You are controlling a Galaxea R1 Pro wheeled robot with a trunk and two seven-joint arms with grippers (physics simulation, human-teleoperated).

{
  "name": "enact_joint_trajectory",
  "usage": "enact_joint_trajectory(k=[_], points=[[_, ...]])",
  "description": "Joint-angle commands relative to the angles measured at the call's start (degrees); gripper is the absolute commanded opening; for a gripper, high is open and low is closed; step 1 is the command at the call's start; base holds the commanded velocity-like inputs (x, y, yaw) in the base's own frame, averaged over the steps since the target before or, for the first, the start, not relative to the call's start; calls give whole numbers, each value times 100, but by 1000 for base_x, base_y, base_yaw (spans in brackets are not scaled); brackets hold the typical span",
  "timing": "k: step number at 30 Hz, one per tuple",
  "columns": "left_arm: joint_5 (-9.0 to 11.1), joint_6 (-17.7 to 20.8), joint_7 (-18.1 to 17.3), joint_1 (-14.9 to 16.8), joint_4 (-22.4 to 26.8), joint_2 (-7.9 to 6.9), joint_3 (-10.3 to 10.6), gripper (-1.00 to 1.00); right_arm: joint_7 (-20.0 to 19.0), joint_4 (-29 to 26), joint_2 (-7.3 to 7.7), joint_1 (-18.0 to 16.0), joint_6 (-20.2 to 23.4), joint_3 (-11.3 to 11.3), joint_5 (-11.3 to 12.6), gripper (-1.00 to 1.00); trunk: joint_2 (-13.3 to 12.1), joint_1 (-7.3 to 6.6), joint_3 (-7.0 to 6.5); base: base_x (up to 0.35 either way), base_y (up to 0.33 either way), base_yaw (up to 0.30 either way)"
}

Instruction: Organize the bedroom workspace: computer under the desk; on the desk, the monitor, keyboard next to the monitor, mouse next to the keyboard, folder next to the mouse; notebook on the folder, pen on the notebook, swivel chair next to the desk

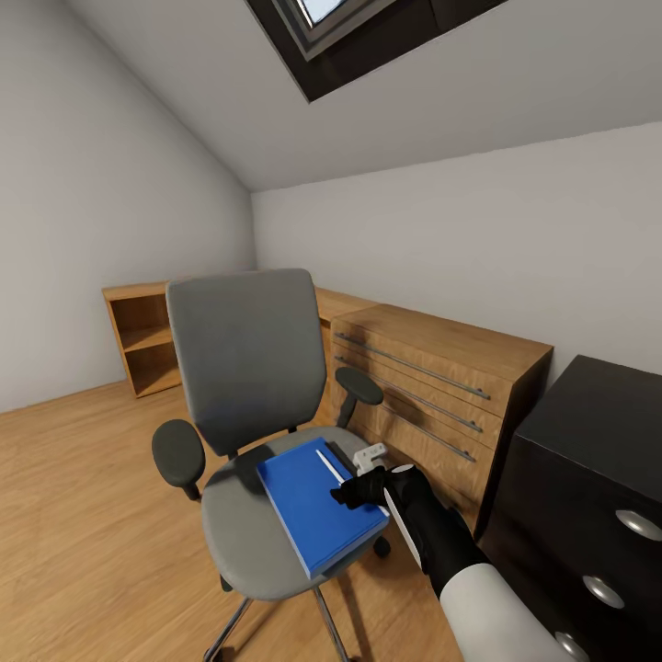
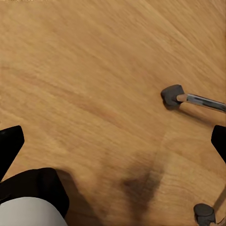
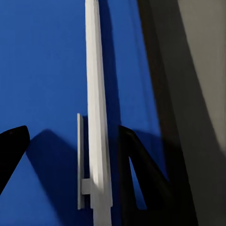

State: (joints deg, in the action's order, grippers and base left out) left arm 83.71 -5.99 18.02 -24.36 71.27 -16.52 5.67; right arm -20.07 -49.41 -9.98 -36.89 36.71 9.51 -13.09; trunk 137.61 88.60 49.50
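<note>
The swivel chair [image 1: 241, 368] stands on the wood floor, its grey seat toward me. A bright-blue folder [image 1: 313, 506] lies on the seat, jutting over the seat's front edge. On top of the folder [image 3: 42, 70] rests a slim white pen [image 1: 329, 465]. My right gripper [image 1: 357, 487] hovers just over the folder, open, its black fingers [image 3: 141, 179] on either side of the pen [image 3: 96, 117] without closing on it. A dark flat edge [image 1: 340, 454] shows at the folder's far side. My left gripper [image 2: 113, 141] hangs open above the floor near the chair's castors [image 2: 171, 96].
A light-wood drawer unit [image 1: 432, 377] stands against the wall behind the chair, with an open wood shelf [image 1: 142, 340] at the far left. A black drawer cabinet [image 1: 588, 460] with silver knobs is close on my right. Open wood floor [image 1: 83, 496] lies to the left.
</note>
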Motion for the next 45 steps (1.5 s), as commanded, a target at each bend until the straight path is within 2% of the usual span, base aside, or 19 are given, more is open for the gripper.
enact_joint_trajectory(k=[1, 5, 36, 45], points=[[45, -55, 10, -1, 1, -6, 23, 100, -41, 10, -1, 0, 12, -2, -137, -100, 2, 0, 6, 0, 0, 0], [4, -76, -16, -2, -28, -3, 33, 100, -41, 10, -1, 4, 12, -2, -140, -100, -119, -66, -48, 0, 0, 0], [4, -104, -37, -7, -139, 8, 47, 100, -41, 10, -1, 5, 3, -4, -142, -100, -119, -66, -48, 0, 0, 0], [-1, -112, -37, -7, -169, 8, 48, 100, -41, 10, -1, 4, 4, -5, -142, -100, -480, -263, -209, 0, 0, 0]])
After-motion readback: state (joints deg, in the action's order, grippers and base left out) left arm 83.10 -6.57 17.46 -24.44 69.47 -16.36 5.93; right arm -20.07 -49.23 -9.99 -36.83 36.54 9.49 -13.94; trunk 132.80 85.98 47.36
